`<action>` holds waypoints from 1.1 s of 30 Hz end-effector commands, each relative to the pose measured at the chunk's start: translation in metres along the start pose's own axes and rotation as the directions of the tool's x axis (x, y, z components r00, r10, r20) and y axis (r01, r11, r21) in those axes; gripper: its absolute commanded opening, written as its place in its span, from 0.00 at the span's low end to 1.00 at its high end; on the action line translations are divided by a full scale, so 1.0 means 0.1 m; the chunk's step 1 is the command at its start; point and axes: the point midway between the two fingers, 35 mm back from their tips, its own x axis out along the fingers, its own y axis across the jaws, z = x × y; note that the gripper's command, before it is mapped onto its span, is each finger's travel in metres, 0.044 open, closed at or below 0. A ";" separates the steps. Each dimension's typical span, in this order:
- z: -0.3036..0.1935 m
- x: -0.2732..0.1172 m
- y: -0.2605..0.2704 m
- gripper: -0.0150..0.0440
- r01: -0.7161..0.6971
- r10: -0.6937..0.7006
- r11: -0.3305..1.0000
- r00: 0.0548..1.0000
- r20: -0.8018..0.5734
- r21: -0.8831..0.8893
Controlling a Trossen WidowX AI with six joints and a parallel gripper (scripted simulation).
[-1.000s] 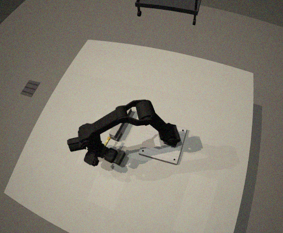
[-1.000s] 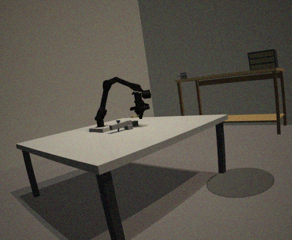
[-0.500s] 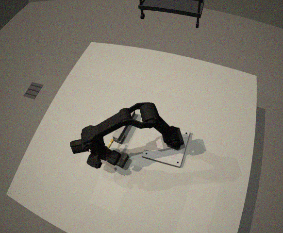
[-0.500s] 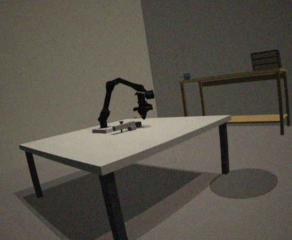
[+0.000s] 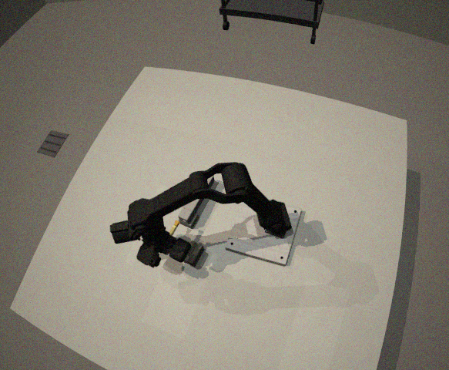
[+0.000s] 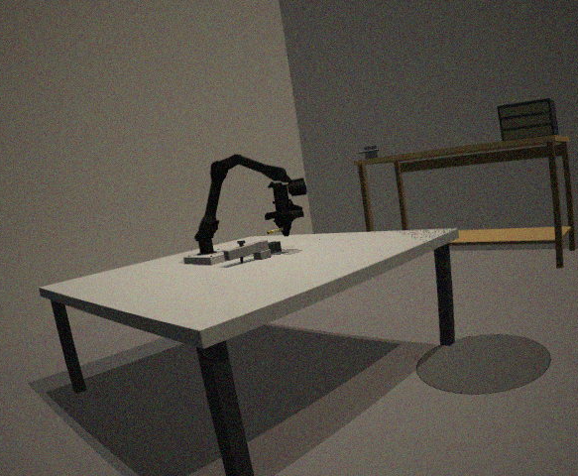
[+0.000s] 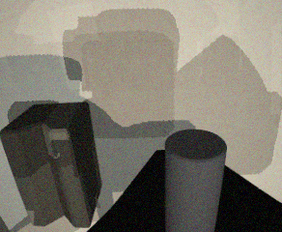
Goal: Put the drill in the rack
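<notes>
My gripper (image 6: 286, 232) is shut on the drill and hangs above the table; its fingertips are hidden in the top view. The drill (image 5: 174, 227) (image 6: 274, 232) (image 7: 195, 188) shows a yellow end sticking out sideways in the top view and a grey round end in the wrist view. It is clear of the grey fixture (image 5: 187, 210) (image 6: 246, 250). A small dark T-shaped piece (image 6: 241, 243), which looks like the key, stands at the fixture. The rack (image 5: 194, 255) (image 6: 275, 247) (image 7: 78, 193) seems to be the dark slotted block, standing left of the drill in the wrist view.
The arm's pale base plate (image 5: 271, 257) (image 6: 203, 260) lies on the white table (image 5: 256, 115) (image 6: 140, 297), on the side of the fixture and rack away from the gripper. The arm arches over the space between. Shadows of the arm cross the table around the rack.
</notes>
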 end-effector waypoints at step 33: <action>0.15 0.03 0.50 0.25 -0.002 0.002 1.000 1.000 0.006 -0.005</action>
